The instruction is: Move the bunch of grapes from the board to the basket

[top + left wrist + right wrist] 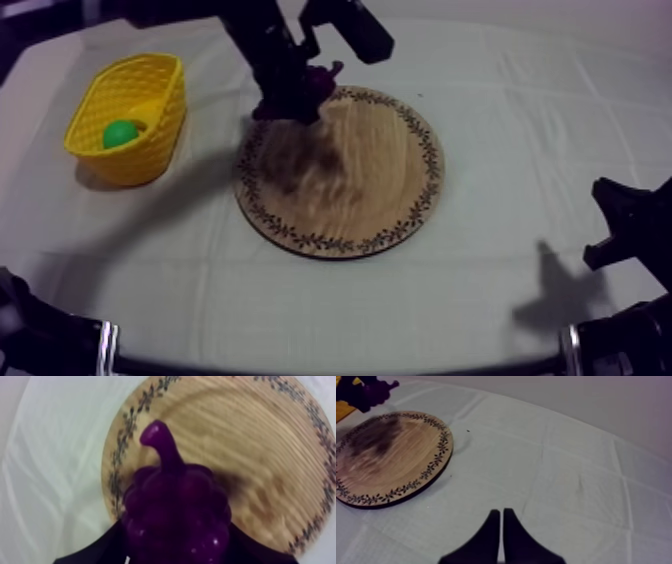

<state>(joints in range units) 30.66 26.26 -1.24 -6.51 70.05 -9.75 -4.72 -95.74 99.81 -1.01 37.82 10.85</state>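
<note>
L gripper [303, 98]: fingers [97, 551] clenched on the bunch of grapes [176, 513], one each side of the wide body, stem sticking out free beyond them. Bunch hangs over the wooden board [345, 175] at its rim on the basket side. Prob. lifted clear of the wood, w/ a dark shadow on the board beneath. Yellow basket [165, 130] sits well apart from the board on the bench [500, 290], a green fruit [122, 133] inside it. R gripper [501, 513] is low over bare cloth, fingers pressed together on nothing.

Handling, my guess: moulded toy, so light & stiff, glossy skin a bit slippery, but the lumps give the fingers purchase. Best hold is across the broad body, as now. Stem is thin & tapered, so the bunch would slip or swing from there. Light squeeze should do. Drop needs room beside the green fruit.
</note>
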